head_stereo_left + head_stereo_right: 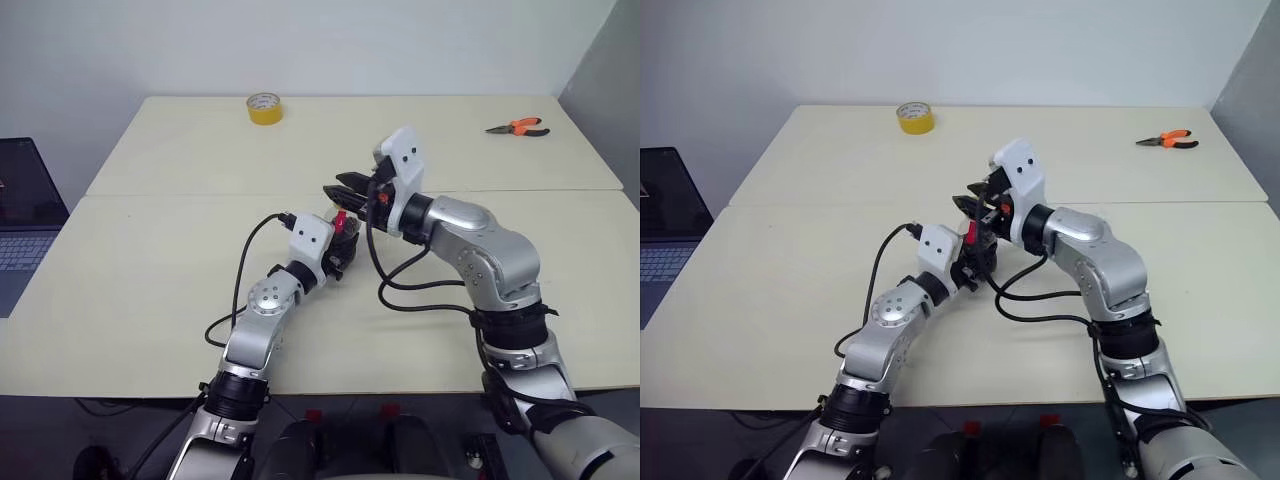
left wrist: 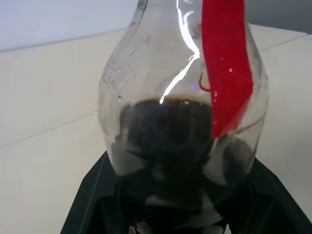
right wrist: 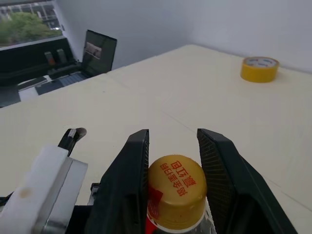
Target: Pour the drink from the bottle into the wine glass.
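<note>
Near the middle of the table, my left gripper [image 1: 340, 252] is shut on the body of the bottle [image 2: 185, 97], holding it upright. The bottle is clear and bulbous with a red label strip [image 2: 226, 73]. The dark drink [image 2: 165, 131] fills its lower part. My right gripper [image 3: 173, 134] comes in from above and the right. Its two black fingers [image 3: 134, 165] press on either side of the bottle's yellow cap [image 3: 176, 183], which bears red print. In the head views the right gripper [image 1: 347, 190] sits just over the left one. The wine glass is out of view.
A yellow tape roll [image 1: 264, 108] lies at the table's far edge, left of centre. Orange-handled pliers [image 1: 518, 127] lie at the far right. A laptop [image 1: 20, 200] sits off the table's left side. A seam crosses the cream table [image 1: 150, 300] behind the grippers.
</note>
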Controlling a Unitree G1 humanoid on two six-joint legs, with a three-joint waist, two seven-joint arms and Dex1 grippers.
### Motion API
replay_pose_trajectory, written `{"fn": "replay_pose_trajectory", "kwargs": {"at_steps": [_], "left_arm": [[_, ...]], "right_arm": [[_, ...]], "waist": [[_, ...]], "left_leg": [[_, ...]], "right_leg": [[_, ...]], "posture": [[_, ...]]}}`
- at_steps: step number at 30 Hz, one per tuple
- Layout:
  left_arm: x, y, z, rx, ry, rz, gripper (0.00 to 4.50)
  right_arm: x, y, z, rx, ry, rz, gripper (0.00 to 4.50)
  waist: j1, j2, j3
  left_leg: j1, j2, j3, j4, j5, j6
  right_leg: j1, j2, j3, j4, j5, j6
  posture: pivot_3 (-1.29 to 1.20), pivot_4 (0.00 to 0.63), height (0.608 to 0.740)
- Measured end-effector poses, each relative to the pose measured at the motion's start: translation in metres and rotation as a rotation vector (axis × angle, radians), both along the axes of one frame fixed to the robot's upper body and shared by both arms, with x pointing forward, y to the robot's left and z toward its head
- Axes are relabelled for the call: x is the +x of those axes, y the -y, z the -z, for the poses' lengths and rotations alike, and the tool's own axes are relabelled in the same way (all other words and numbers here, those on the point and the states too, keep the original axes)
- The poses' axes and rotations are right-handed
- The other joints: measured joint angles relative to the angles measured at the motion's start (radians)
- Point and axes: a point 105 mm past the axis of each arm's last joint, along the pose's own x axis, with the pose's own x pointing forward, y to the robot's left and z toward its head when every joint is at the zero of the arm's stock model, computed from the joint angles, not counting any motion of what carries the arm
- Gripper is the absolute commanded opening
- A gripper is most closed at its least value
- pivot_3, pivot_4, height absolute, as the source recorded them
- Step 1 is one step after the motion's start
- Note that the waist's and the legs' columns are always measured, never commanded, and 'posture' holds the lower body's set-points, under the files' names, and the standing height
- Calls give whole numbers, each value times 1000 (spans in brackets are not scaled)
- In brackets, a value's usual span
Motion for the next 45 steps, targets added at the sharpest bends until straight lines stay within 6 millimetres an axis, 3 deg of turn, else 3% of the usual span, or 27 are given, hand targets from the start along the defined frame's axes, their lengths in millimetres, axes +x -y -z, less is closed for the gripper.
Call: {"fn": "replay_pose_trajectory", "kwargs": {"at_steps": [10,17,24,31,32,40,45], "left_arm": [[-28,16,-1,0,-16,219,2179],[-37,26,8,2,-61,271,2179],[-38,28,11,2,-80,279,2179],[-30,14,8,-11,-73,212,2179],[-30,12,7,-12,-72,205,2179],[-27,11,2,-21,-58,192,2179],[-25,11,1,-22,-53,177,2179]], "right_arm": [[-29,25,2,-114,67,-400,1222],[-44,26,9,-228,80,-579,1222],[-46,22,11,-230,92,-644,1222],[-33,3,7,-149,93,-588,1222],[-32,1,7,-142,94,-582,1936],[-23,6,2,-104,96,-503,4487],[-18,9,2,-92,89,-469,4487]], "waist": [[0,0,0],[7,0,0],[8,0,0],[8,0,0],[10,0,0],[8,0,0],[8,0,0]], "left_leg": [[0,0,1,0,0,0],[0,0,1,0,0,0],[0,1,0,0,0,0],[0,0,0,1,0,0],[0,0,0,1,0,0],[0,0,0,1,0,0],[0,0,0,1,0,0]], "right_leg": [[0,0,0,-1,0,0],[0,0,0,-1,0,0],[0,0,0,-1,0,0],[0,-1,0,-1,0,0],[1,-1,-1,-1,0,0],[0,-1,-1,-1,0,0],[0,-1,0,-1,0,0]], "posture": [[0,150,740],[0,150,740],[0,150,740],[0,150,740],[0,150,740],[0,150,740],[0,150,740]]}}
